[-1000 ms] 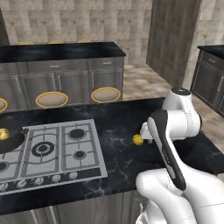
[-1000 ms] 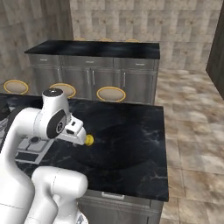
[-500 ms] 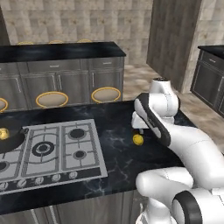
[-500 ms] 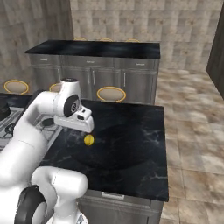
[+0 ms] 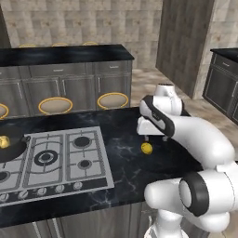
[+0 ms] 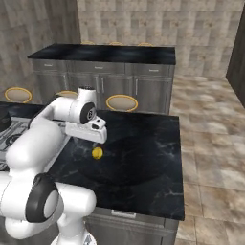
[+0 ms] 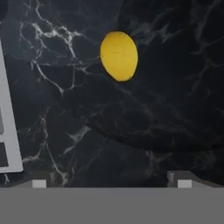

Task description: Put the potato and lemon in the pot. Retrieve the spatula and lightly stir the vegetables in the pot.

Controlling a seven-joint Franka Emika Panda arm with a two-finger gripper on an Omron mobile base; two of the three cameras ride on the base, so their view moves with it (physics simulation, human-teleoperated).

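The lemon [image 5: 146, 148] [image 6: 97, 153], a small bright yellow oval, lies on the black marble counter right of the stove. My gripper [image 5: 149, 137] [image 6: 97, 142] hangs just above and slightly behind it, pointing down. In the hand view the lemon [image 7: 118, 55] sits ahead of the gripper [image 7: 111, 181], whose tips stand wide apart and open with nothing between them. The dark pot [image 5: 10, 151] rests on the stove's far left burner with a small yellowish lump [image 5: 3, 141] in it, likely the potato. The spatula is out of view.
The grey gas stove [image 5: 51, 158] [image 7: 8, 127] fills the left of the island counter. Round stools [image 5: 112, 100] [image 6: 121, 102] stand behind the island. A second counter with cabinets [image 6: 105, 52] runs along the back wall.
The arm has risen, bringing the hand from beside the lemon to just above it. The jaws stayed open. The lemon has not moved.
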